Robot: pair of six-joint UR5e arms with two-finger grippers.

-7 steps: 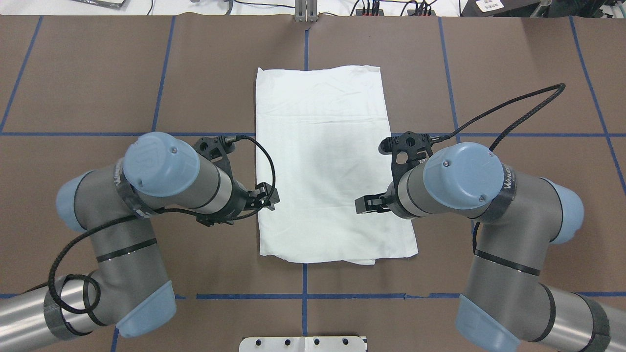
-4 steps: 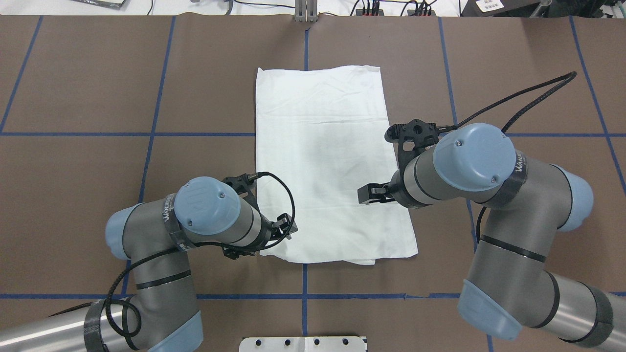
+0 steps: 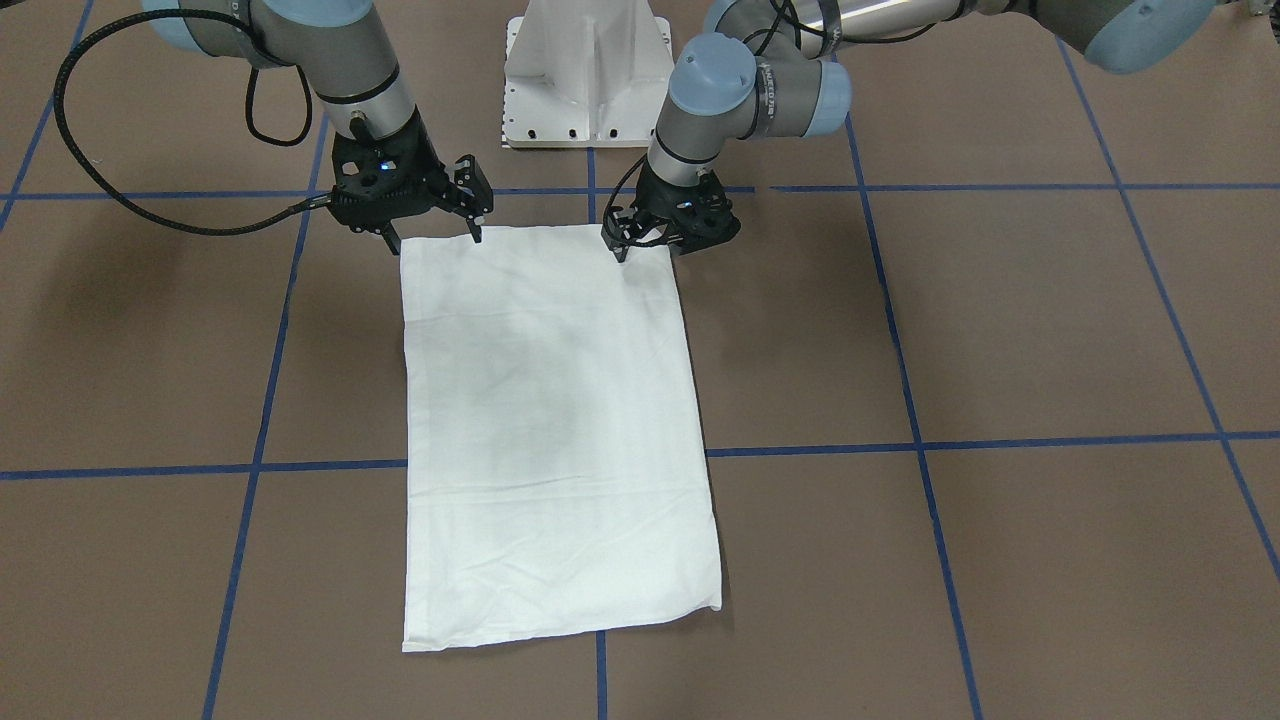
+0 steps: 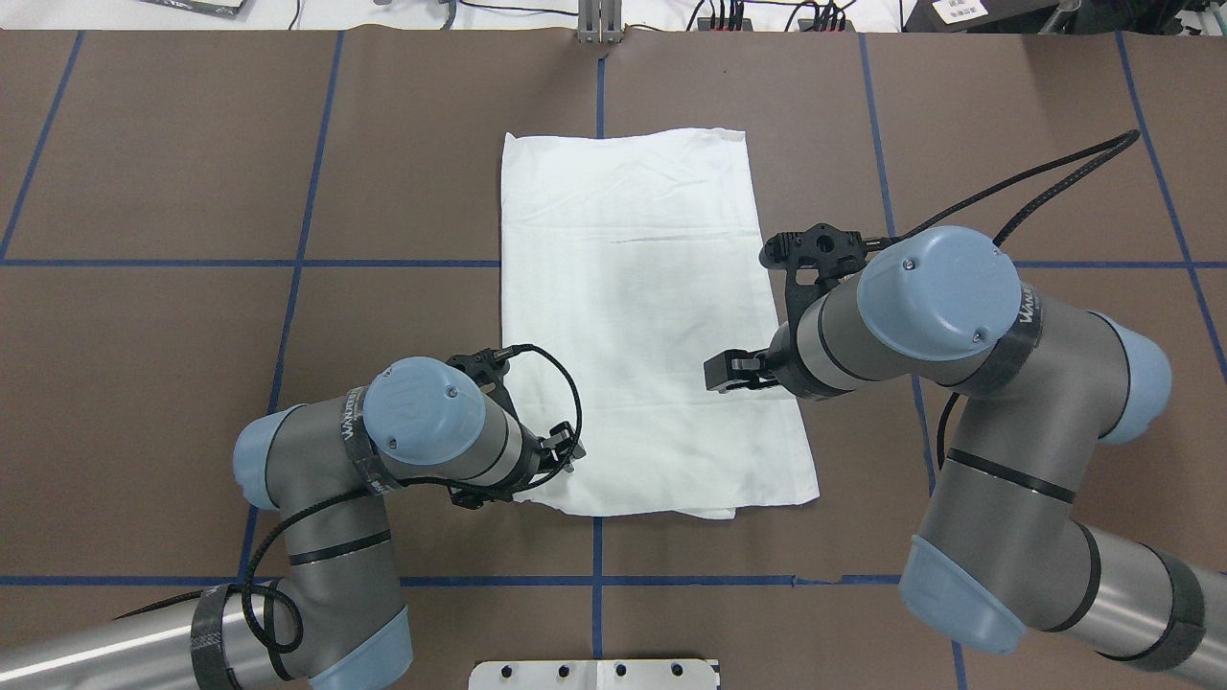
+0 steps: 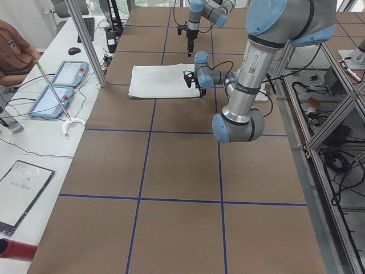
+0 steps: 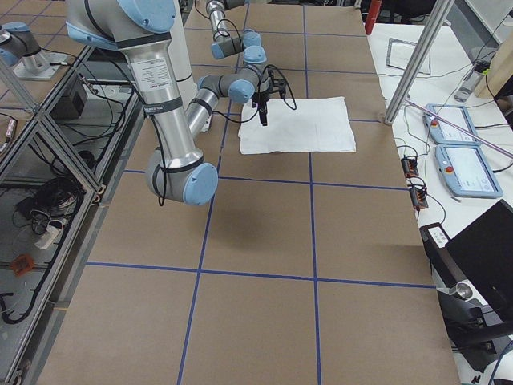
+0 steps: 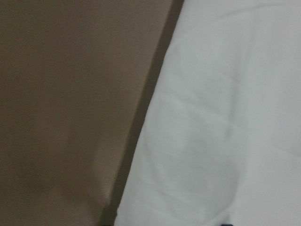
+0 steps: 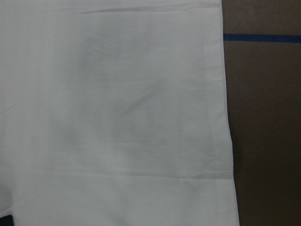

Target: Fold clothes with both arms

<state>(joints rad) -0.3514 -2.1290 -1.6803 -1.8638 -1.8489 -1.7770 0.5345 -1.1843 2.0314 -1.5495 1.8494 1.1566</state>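
The clothes are one white shirt point(image 4: 633, 316) folded into a long rectangle, lying flat mid-table point(image 3: 550, 420); no print or collar shows. My left gripper point(image 4: 567, 454) sits low at the shirt's near left corner point(image 3: 650, 240), fingers wide apart, nothing in them. The left wrist view shows only the shirt's edge point(image 7: 225, 117) on brown table from very close. My right gripper point(image 4: 717, 372) hovers open above the shirt's right side point(image 3: 432, 238), holding nothing. The right wrist view looks down on the cloth point(image 8: 117, 103) and its right edge.
Brown table cover point(image 4: 192, 172) is crossed by blue tape lines. The white pedestal base point(image 3: 585, 70) stands at the robot's side. Tablets point(image 5: 57, 85) and a seated person point(image 5: 14, 45) are on the far side bench, off the work area.
My left arm has pulled back toward the robot and dropped to the shirt's near left corner. The right arm shifted only slightly. The shirt has not moved.
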